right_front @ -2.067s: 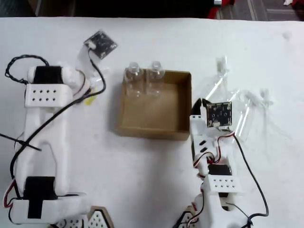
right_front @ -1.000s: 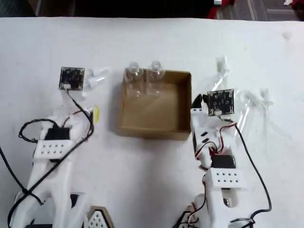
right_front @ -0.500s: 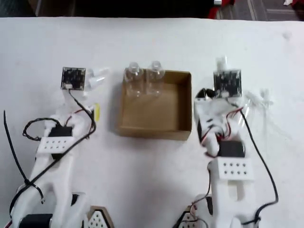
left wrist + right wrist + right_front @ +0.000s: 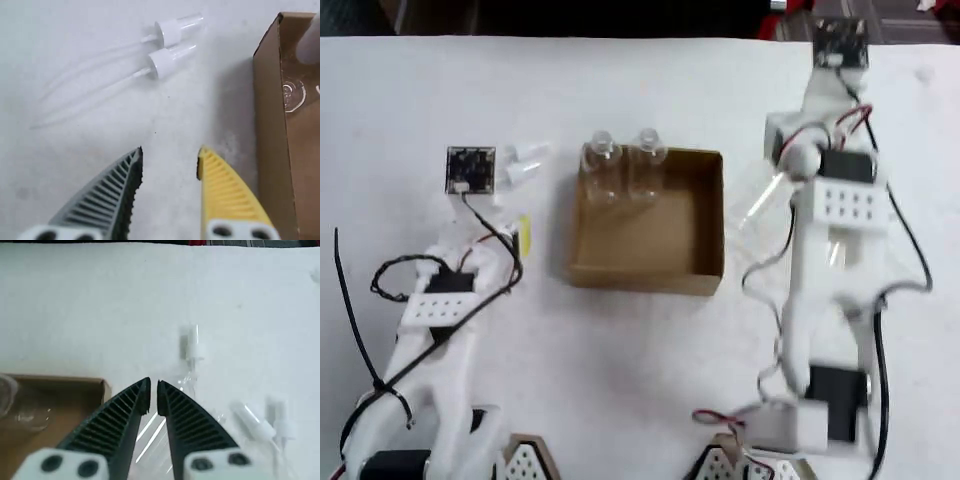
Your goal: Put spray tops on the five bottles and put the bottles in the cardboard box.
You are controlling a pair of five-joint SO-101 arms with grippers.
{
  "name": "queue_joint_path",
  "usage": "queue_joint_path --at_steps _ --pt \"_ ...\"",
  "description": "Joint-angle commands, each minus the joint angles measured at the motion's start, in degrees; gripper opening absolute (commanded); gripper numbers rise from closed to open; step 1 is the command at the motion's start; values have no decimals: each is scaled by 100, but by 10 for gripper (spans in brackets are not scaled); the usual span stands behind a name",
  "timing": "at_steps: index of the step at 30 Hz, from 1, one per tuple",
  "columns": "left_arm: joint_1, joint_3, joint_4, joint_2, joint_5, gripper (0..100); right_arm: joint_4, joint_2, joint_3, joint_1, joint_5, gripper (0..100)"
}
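Standing in the far left corner of the cardboard box [image 4: 645, 280]: a clear bottle [image 4: 601, 165] and a second bottle [image 4: 647, 158], side by side, upright, necks open.

Box: brown, open-topped, at mid-table between the two arms.

Left of the box, on the white table [image 4: 650, 90]: two spray tops, the farther top [image 4: 172, 30] and the nearer top [image 4: 167, 59], lying parallel and just beside each other, thin dip tubes trailing away from the box.

Left gripper [image 4: 167, 175]: one grey finger, one yellow finger, jaws spread apart with nothing between them, tips short of the nearer top, the box wall alongside the yellow finger.

Right of the box: a third bottle [image 4: 755, 195], lying on its side close to the right wall.

Right gripper [image 4: 153, 395]: black ribbed fingers drawn almost together, a thin slit left between, no item seen in the grip. Beyond its tips, a white spray top [image 4: 190, 342] on the table; off to one side, further clear pieces [image 4: 255, 422], too faint to sort.
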Motion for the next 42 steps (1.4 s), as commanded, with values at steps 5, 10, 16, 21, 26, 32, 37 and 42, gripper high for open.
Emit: queue_joint_path --at_steps 5,10,16,21,26,32,37,42 --pt "-4 -26 -211 -40 62 168 -409 2774 -2400 321 9 206" --pt "-4 -26 -220 -40 62 168 -251 4312 -3780 321 343 209" --pt "13 -35 -220 -31 53 168 -242 5868 -5468 435 519 209" --pt "13 -35 -229 -22 53 168 -233 6818 -6567 699 527 209" --pt "22 -35 -281 -13 53 168 180 7503 -7297 637 1292 197" --pt "22 -26 -299 4 53 168 312 7996 -7692 673 2013 9" --pt "22 -26 -299 13 53 168 1182 7978 -8185 945 1837 17" --pt "22 -26 -308 13 53 168 2396 8022 -8835 1244 1873 15"
